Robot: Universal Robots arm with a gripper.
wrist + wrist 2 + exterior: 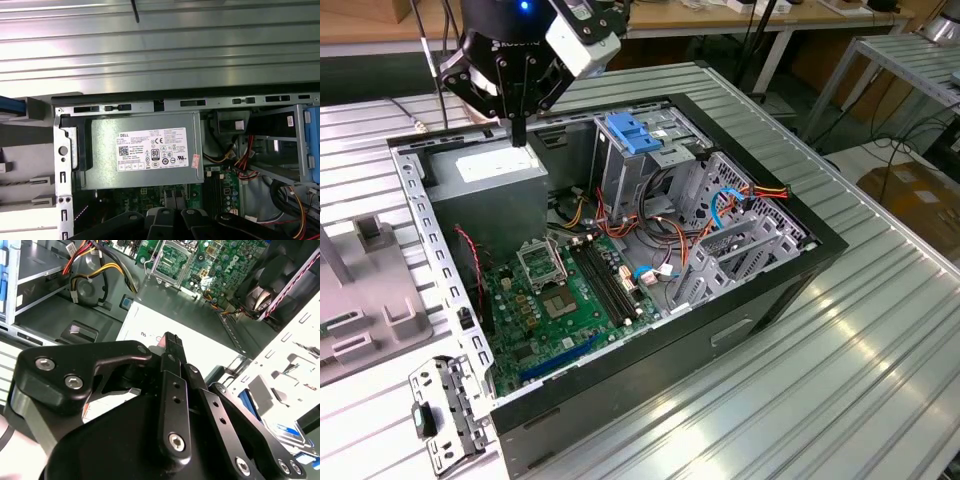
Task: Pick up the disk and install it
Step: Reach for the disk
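Note:
My gripper (518, 132) hangs over the far left corner of the open computer case (800, 262), just above the grey power-supply box (485, 165). Its black fingers are shut together with nothing between them. In the second wrist view the gripper (172, 340) points down at the box's white sticker (145, 322). A blue-edged part (12, 106) lies outside the case in the first wrist view, and I cannot tell whether it is the disk. Another flat part with blue trim (295, 440) sits beyond the case wall in the second wrist view.
Inside the case are the green motherboard (560, 290), bundled cables (665, 235) and a drive cage topped by a light-blue slotted bracket (630, 133). A grey fixture (360, 290) and a loose metal bracket (445, 410) lie on the ribbed table at the exterior view's left.

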